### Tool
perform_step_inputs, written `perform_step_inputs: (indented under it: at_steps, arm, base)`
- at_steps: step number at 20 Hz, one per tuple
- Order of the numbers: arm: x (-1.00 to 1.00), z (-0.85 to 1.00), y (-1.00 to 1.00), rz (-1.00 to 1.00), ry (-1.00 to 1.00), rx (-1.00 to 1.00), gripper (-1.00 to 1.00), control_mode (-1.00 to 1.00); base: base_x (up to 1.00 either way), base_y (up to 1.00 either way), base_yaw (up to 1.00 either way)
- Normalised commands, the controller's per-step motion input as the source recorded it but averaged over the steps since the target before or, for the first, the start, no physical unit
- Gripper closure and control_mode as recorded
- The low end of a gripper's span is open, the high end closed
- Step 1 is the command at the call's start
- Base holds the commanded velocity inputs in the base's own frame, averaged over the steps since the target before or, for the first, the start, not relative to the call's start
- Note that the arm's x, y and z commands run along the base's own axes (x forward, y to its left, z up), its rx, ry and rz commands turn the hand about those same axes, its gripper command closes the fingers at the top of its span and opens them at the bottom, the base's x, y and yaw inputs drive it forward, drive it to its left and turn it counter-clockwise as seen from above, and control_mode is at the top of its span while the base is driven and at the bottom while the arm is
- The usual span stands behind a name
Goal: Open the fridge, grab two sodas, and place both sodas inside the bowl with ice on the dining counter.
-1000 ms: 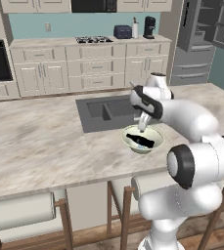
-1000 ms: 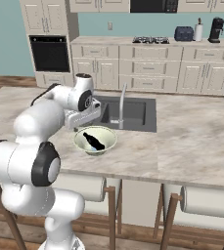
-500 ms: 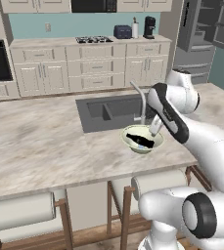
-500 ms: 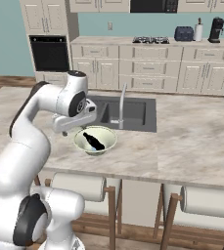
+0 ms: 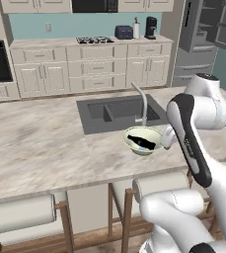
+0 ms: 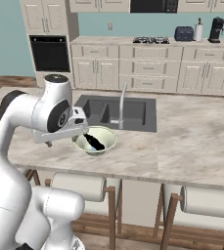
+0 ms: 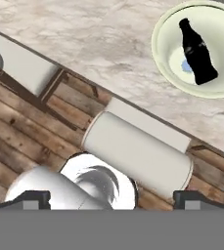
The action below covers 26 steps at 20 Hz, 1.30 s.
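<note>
Now, left base view: you are seeing one soda (image 5: 141,143) lying in the bowl with ice (image 5: 142,140) on the dining counter (image 5: 45,143), fridge (image 5: 203,39) standing open | right base view: bowl sitting just before the sink (image 6: 117,111) | hand view: gripper (image 7: 111,199) fingers standing wide apart, gripping nothing, stool (image 7: 138,156) lying below.

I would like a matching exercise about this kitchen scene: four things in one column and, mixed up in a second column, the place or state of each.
Things:
1. soda bottle
2. bowl
3. fridge
4. coffee maker

Places or states:
A. on the wall counter, at the back
B. doors standing open
C. lying on its side inside the bowl
D. on the dining counter, just in front of the sink

Pairs: 1-C, 2-D, 3-B, 4-A
</note>
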Motion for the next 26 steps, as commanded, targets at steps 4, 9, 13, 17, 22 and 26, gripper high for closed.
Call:
perform_step_inputs:
  at_steps: [4,9,13,17,22,26]
  arm:
    - [-1.00,0.25,0.00,-0.24,-0.09,0.03,-1.00,-1.00]
    - [-0.96,0.26,0.00,-0.23,-0.14,0.04,-1.00,-1.00]
    - [-0.76,0.10,0.16,-0.20,-0.23,0.03,-1.00,-1.00]
    - [-0.64,0.00,0.13,-0.18,-0.20,0.01,-1.00,-1.00]
    - [-0.18,0.00,0.15,-0.07,-0.02,-0.02,-1.00,-1.00]
    - [0.00,0.00,0.00,0.00,0.00,0.00,-1.00,-1.00]
  base:
    - [0.00,0.00,0.00]
    - [0.00,0.00,0.00]
    - [0.00,0.00,0.00]
    - [0.00,0.00,0.00]
    - [0.00,0.00,0.00]
    - [0.00,0.00,0.00]
